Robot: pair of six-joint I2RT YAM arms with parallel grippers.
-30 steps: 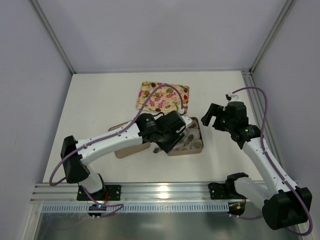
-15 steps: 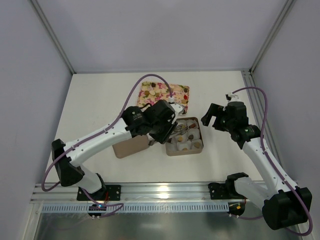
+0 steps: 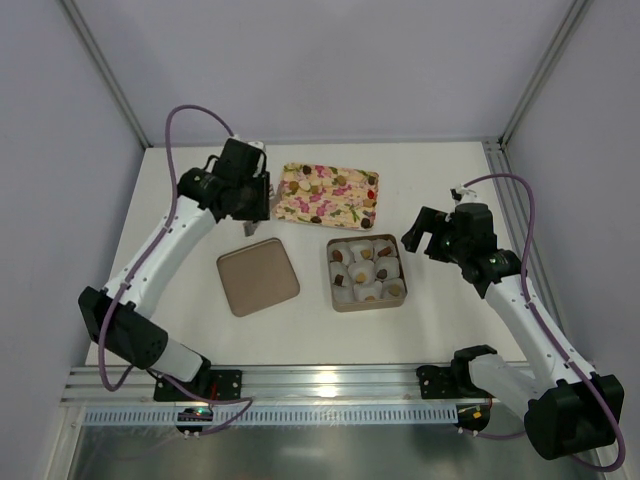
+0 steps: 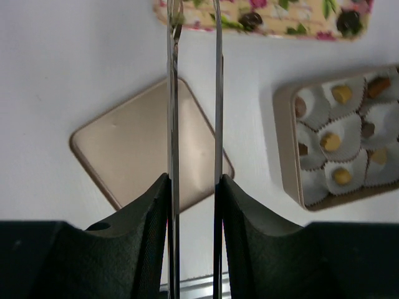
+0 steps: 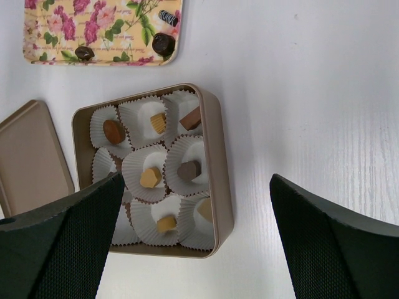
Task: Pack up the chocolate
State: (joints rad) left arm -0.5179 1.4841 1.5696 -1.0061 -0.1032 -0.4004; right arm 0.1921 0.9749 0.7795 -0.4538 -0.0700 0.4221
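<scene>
Several chocolate pieces, tan and dark brown, sit in white paper cups inside the tan box. More dark chocolate lies on the floral tray. My left gripper hangs high to the left of the tray, shut on metal tweezers. The two blades stand apart with nothing between them. In the left wrist view that gripper looks down over the lid. My right gripper hovers open beside the box's right side, its jaws wide and empty.
The box's tan lid lies flat on the table left of the box. The floral tray is just behind the box rim. A metal rail runs along the near edge.
My left arm has lifted off the box and swung to the back left with the tweezers, which uncovers the box and lid. The right arm has not moved.
</scene>
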